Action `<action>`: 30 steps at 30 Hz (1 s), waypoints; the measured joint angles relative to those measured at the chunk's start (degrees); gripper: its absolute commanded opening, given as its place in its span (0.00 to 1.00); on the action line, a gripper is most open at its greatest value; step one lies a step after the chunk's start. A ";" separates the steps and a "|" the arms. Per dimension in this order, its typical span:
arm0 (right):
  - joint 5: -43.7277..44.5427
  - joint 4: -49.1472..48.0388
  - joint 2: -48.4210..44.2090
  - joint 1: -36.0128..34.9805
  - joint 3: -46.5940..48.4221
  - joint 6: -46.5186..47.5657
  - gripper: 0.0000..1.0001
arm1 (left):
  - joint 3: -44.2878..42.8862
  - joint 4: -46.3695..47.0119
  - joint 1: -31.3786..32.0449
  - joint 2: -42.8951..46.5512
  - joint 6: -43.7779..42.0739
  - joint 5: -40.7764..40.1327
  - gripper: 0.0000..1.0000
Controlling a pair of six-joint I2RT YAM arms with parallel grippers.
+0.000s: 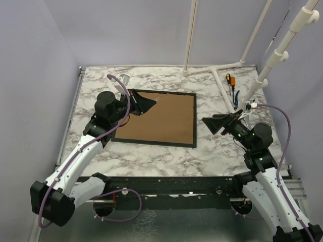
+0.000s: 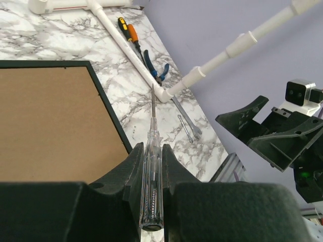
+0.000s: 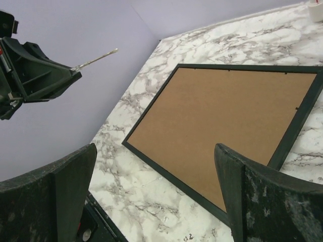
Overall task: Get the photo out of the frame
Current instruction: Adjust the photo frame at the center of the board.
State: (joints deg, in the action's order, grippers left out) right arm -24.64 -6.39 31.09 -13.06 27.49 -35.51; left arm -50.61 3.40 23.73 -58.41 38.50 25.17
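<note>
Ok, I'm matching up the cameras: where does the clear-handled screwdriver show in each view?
Top external: screwdriver left of centre, its tip poking from the left jaws over the upper middle of the frame.
Left wrist: bottom centre, clamped between the jaws, pointing up the picture.
Right wrist: upper left, only the shaft showing.
Shared landmark: the frame's brown back.

Left gripper [image 2: 151, 149] clamps screwdriver [image 2: 152, 184]; right gripper [image 3: 155, 151] (raised) gapes.

Overhead camera, low wrist cameras — frame [image 1: 161, 121] shared
</note>
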 measured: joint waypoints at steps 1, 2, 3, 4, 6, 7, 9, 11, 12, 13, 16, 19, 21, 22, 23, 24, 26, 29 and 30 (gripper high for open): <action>0.02 -0.04 0.33 0.00 -0.07 -0.15 0.99 | 0.31 0.07 -0.04 0.04 0.04 -0.26 0.00; 0.13 -0.13 0.79 0.00 -0.13 -0.48 0.99 | 0.42 0.11 -0.04 0.00 0.07 -0.39 0.00; 0.33 -0.15 1.33 0.00 -0.15 -0.85 0.99 | 0.42 0.09 -0.09 -0.26 0.11 -0.42 0.00; 0.66 -0.20 2.19 0.00 -0.15 -1.18 0.98 | 0.39 0.24 -0.09 -0.66 0.24 -0.39 0.00; 1.16 -0.20 3.89 0.00 -0.15 -1.81 0.98 | -0.02 0.20 -0.09 -1.84 0.28 -0.02 0.00; 1.42 -0.20 4.76 0.00 -0.15 -2.14 0.98 | -0.74 0.15 -0.09 -3.23 0.31 0.87 0.00; 2.12 0.04 6.62 0.00 -0.15 -3.10 0.98 | -2.23 0.17 -0.09 -5.90 0.50 2.80 0.00; 2.93 0.26 7.50 0.00 -0.22 -3.76 0.98 | -3.48 0.09 -0.09 -8.63 0.72 4.94 0.00; 3.34 0.31 7.56 0.00 -0.31 -4.20 0.98 | -4.04 0.02 -0.09 -9.84 0.92 5.88 0.00; 3.72 0.28 7.52 0.00 -0.39 -4.61 0.98 | -4.26 0.04 -0.09 -10.71 1.01 6.49 0.00; 4.94 0.24 7.50 0.00 -0.68 -5.42 0.97 | -4.33 -0.35 -0.07 -12.72 1.29 7.37 0.00; 6.47 0.31 7.87 0.00 -0.96 -6.16 0.95 | -4.33 -0.79 0.09 -13.20 1.33 7.26 0.00; 7.58 0.28 8.98 0.00 -0.96 -6.88 0.94 | -4.33 -0.66 0.35 -13.53 1.38 7.13 0.00; 8.13 0.31 9.99 0.00 -0.96 -7.26 0.94 | -4.33 -0.59 0.42 -13.90 1.42 7.15 0.00; 8.63 0.37 11.21 0.00 -0.94 -7.63 0.94 | -4.35 -0.59 0.55 -14.58 1.46 7.13 0.00; 9.01 0.57 12.70 0.00 -0.85 -7.98 0.94 | -4.59 -0.83 0.76 -15.65 1.46 7.13 0.00; 9.44 1.51 16.48 0.00 -0.15 -8.02 0.94 | -6.47 -3.19 1.29 -18.86 1.01 6.88 0.00; 10.43 3.74 23.85 0.00 2.12 -7.48 0.94 | -11.39 -7.52 2.78 -25.81 -0.63 5.75 0.00; 10.71 4.20 25.75 0.00 2.86 -7.06 0.94 | -12.35 -8.33 3.21 -27.39 -1.01 5.42 0.00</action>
State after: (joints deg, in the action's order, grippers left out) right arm -13.93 -2.20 56.84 -13.06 30.35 -42.57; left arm -62.96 -4.93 26.94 -85.80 37.50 30.59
